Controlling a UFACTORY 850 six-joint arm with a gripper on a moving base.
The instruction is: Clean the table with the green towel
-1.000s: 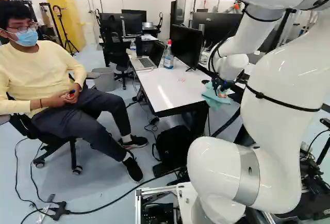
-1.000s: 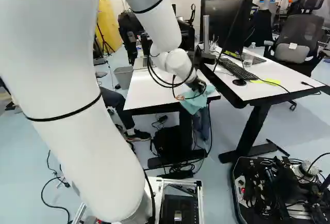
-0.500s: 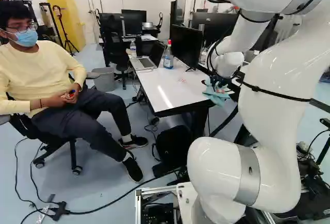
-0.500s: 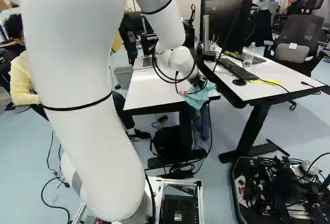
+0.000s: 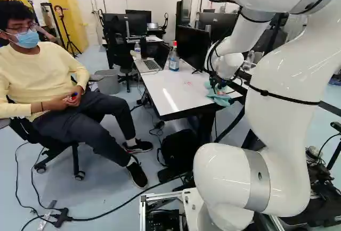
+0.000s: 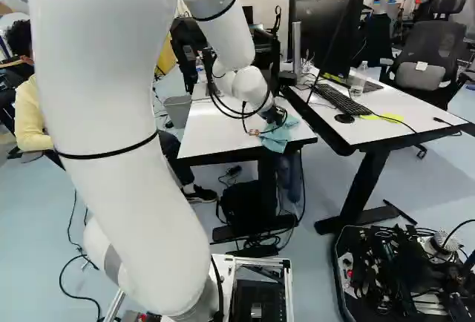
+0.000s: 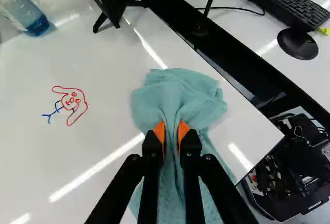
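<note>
- The black two-fingered claw (image 6: 274,116) is closed on the soft blue-green cloth towel (image 7: 178,97), and the towel is pinched near its middle.
- In the wrist view, folds of cloth are squeezed up between the orange pads (image 7: 159,131) of the claw (image 7: 171,131). Some of the towel is spread out ahead of the pads, and more of it is seen under the fingers.
- The towel is laid at the near corner of the shiny white table with black edges (image 5: 170,93), and the near edge is reached by the cloth.
- The smooth white arm (image 6: 111,92) is stretched out to that corner, and the claw is tipped down at the cloth.
- A little drawing in red and blue lines (image 7: 72,104) can be seen on the white top, to one side of the towel and apart from it.
- A clear bottle with blue stuff inside and a red top (image 5: 174,58) is stood farther back on the table, near an open silver laptop (image 5: 149,65).
- A black screen (image 5: 192,48) is set at the table's side, past the towel.
- On the white desk next to it (image 6: 415,107), a black keyboard (image 6: 343,99) and a round black mouse (image 6: 344,119) are laid.
- A black bag (image 5: 178,148) is kept on the floor by the table's leg.
</note>
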